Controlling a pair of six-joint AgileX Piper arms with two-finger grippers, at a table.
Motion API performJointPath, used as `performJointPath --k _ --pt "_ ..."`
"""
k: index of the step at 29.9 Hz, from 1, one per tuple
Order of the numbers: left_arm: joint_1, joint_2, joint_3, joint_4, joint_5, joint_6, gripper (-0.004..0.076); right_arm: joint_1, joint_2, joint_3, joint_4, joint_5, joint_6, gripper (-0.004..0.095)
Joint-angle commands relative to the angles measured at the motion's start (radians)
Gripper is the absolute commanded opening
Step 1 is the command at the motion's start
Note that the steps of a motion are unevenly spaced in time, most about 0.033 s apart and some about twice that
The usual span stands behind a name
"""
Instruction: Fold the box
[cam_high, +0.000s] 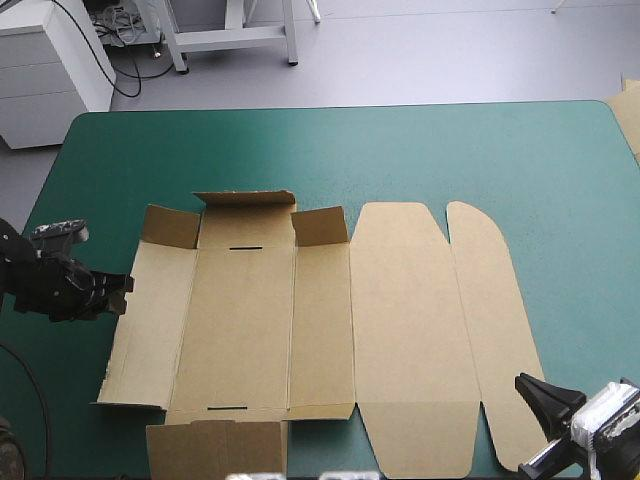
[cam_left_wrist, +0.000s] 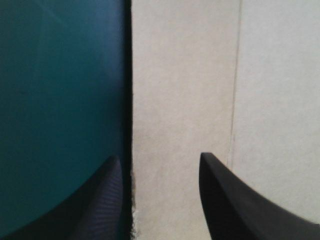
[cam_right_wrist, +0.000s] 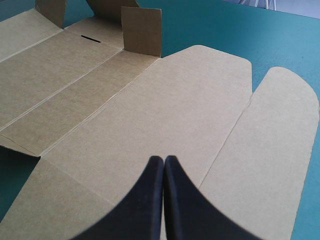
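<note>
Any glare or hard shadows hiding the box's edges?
High view: faint sheen on the far teal-green cover, box evenly lit. Left wrist view: shadow line along the box's edge, within the open left claw. Right wrist view: no glare, creases plain ahead of the shut right claw.

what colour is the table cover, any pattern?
The cover is plain teal-green with no pattern. It shows best in the high view.

You'll find a sliver of more board (cam_high: 630, 112) in the upper right of the frame, lying at the edge of the teal-green table cover (cam_high: 330, 150).
</note>
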Motion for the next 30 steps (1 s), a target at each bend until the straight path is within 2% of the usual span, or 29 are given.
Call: performJointPath --k 1,9,22,30 --pt "0.049 0.006 0.02 -0.039 0.061 0.024 0.0337 -0.001 0.018 -0.027 -0.005 -0.076 -0.005 -0.0017" --pt "0.079 0.075 0.038 -0.173 0.066 0.175 0.0337 -0.001 0.018 -0.027 -0.005 -0.076 -0.005 -0.0018" --pt "0.079 0.148 0.05 -0.068 0.066 0.136 0.0337 -0.001 0.018 -0.027 -0.005 -0.076 -0.005 -0.0018" --pt "0.079 0.165 0.191 -0.138 0.066 0.14 0.0337 -0.001 0.018 -0.027 -0.005 -0.076 -0.005 -0.0018"
